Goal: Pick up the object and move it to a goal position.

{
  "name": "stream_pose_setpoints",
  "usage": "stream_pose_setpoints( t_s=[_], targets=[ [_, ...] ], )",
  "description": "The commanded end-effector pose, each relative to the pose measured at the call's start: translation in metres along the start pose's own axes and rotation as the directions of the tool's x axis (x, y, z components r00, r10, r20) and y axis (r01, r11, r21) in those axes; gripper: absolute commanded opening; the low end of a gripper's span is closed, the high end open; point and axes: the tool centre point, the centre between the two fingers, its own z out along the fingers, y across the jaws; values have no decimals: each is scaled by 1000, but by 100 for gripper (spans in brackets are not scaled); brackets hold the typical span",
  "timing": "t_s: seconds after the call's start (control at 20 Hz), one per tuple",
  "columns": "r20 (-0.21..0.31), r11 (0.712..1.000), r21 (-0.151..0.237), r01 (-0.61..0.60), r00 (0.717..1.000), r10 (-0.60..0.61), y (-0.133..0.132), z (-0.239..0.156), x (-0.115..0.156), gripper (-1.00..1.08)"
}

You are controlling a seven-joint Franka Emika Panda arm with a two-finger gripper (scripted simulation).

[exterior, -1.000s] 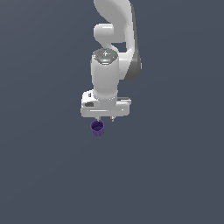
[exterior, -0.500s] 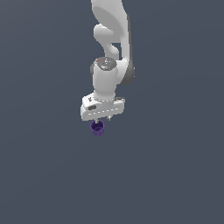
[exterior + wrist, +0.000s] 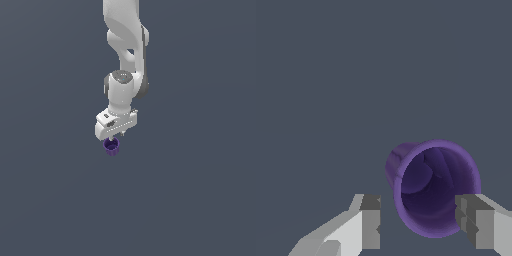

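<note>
Directly beneath the white two-fingered gripper (image 3: 114, 139), the small purple hollow cup-like cylinder (image 3: 111, 146) is sitting between the spread fingers (image 3: 370, 220), one finger apparently not touching it, its open mouth facing the wrist.

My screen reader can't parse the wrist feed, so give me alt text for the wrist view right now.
A purple cup seen from its open, hollow top sits between the two grey-tipped white fingers of the gripper. One finger sits at the cup's rim, while the other stands clear with a gap. Behind them is only plain dark grey.
</note>
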Motion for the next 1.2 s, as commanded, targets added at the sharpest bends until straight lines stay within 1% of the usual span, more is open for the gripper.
stream_pose_setpoints(
  t_s=[0.0,0.35,0.6,0.95,1.15],
  targets=[
    [-6,999,-6,50,999,-50,-4,4,-4,28],
    [-14,994,-11,110,994,-110,-9,9,-9,28],
    [-13,994,-11,105,994,-105,-9,11,-9,28],
    [-14,994,-11,110,994,-110,-9,31,-9,28],
    [-14,994,-11,111,994,-111,-9,36,-9,28]
  ],
)
